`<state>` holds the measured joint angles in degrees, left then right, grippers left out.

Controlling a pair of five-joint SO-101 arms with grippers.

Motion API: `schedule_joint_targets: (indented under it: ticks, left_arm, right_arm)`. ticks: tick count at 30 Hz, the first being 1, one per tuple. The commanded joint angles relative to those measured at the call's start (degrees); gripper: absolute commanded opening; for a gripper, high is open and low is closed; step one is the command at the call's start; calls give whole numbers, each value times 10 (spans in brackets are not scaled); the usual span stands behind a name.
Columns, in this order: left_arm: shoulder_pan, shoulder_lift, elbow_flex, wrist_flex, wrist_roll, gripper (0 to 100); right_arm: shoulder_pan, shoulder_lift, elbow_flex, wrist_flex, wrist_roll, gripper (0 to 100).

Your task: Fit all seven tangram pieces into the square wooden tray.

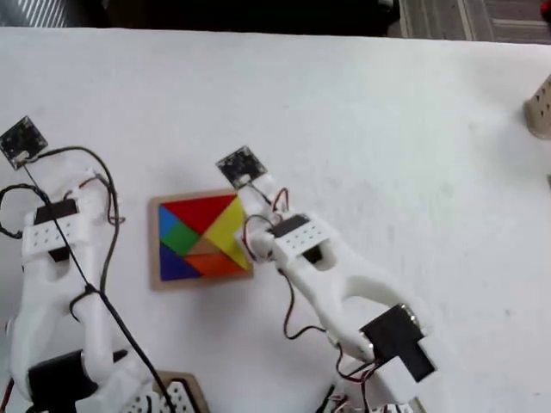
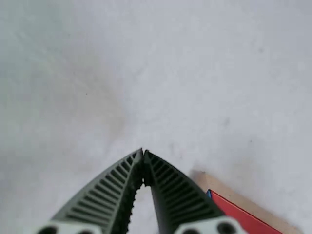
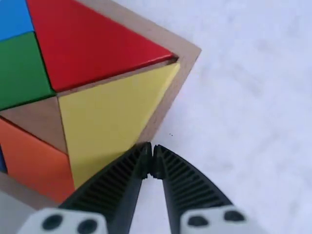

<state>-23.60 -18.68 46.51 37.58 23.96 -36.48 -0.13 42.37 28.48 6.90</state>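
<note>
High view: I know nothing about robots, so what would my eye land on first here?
The bright tangram pieces in the square wooden tray stand out first against the white table. Next comes the right tool, shut, its tips at the tray's rim by the yellow triangle. The left tool, also shut, sits over bare table near a tray corner.

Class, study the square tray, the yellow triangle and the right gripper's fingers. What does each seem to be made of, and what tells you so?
Tray: seemingly bare wood, matt, with an unpainted pale brown rim. Yellow triangle: probably wood under smooth opaque paint, even in colour; its core is hidden. Right gripper: its fingers look like dark matt plastic with ribbed faces.
</note>
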Motion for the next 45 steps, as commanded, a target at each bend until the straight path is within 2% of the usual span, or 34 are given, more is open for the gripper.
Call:
schedule_joint_targets:
  ticks: [1,5,11,16,24,36,42,45]
  left_arm:
    - [10,1,-28,6,-7,24]
    - [38,1,-25,25,-13,24]
    - [83,1,-22,39,-101,24]
    - [111,0,-19,43,-103,24]
    - [111,0,-19,43,-103,24]
    - [109,1,-19,43,-103,24]
    - [110,1,-19,43,-104,24]
    - [116,1,-19,50,-159,24]
  right_arm:
    - [-36,-12,-25,-13,4,18]
    - [-33,-36,-20,-9,4,18]
    - [4,-52,-20,0,4,18]
    - [17,-64,-19,8,4,18]
    - [-36,-59,13,-63,-25,18]
    - [-39,-60,31,-73,-25,18]
    - [-1,-167,34,21,-25,18]
    - [24,-189,40,65,-25,18]
